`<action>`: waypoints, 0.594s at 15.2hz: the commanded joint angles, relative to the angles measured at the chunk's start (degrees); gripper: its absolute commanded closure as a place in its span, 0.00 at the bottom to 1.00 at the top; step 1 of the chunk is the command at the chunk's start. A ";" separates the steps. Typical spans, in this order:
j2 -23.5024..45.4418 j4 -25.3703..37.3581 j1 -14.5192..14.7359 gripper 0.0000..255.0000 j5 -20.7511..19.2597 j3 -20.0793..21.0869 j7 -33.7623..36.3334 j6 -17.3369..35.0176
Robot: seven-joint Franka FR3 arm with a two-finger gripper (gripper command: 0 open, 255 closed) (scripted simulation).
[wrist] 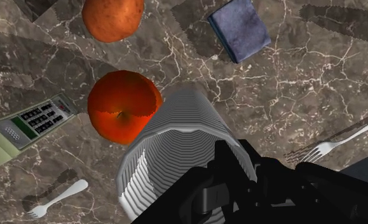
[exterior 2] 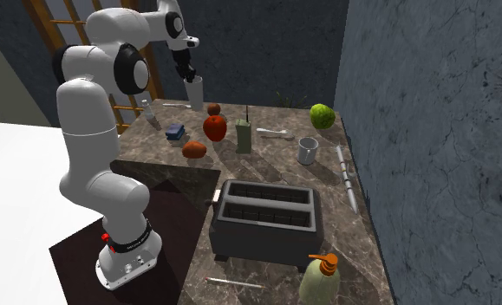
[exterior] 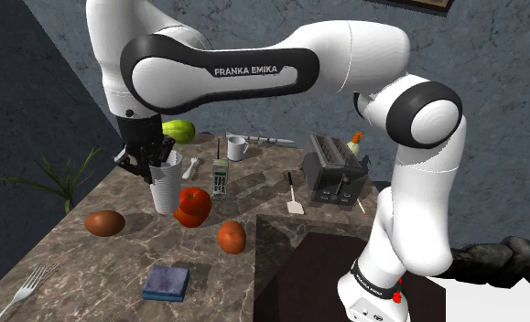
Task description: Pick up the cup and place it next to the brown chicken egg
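Marble counter (exterior: 116, 265) | my gripper (exterior: 151, 167) pinches white ribbed cup (exterior: 165, 192) at rim | cup possibly lifted, beside red fruit (exterior: 192, 207)

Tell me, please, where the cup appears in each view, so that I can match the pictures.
Shoulder view: the cup is left of centre, under the arm, beside the red fruit.
Second exterior view: the cup is upper left, at the table's far end, beyond the red fruit.
Wrist view: the cup is central, the red fruit touching its side.
Shared landmark: the red fruit.
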 commanded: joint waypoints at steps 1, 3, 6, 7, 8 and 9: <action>0.02 -1.61 -0.01 1.00 -0.05 0.00 0.23 1.66; 0.01 -3.16 -0.07 1.00 -0.09 -0.03 0.37 3.19; 0.11 -5.33 -0.15 1.00 -0.17 -0.07 0.60 5.45; 0.17 -6.02 -0.17 1.00 -0.21 -0.09 0.68 6.19; 0.24 -6.69 -0.19 1.00 -0.25 -0.10 0.76 6.92; 0.33 -7.34 -0.20 1.00 -0.30 -0.12 0.85 7.66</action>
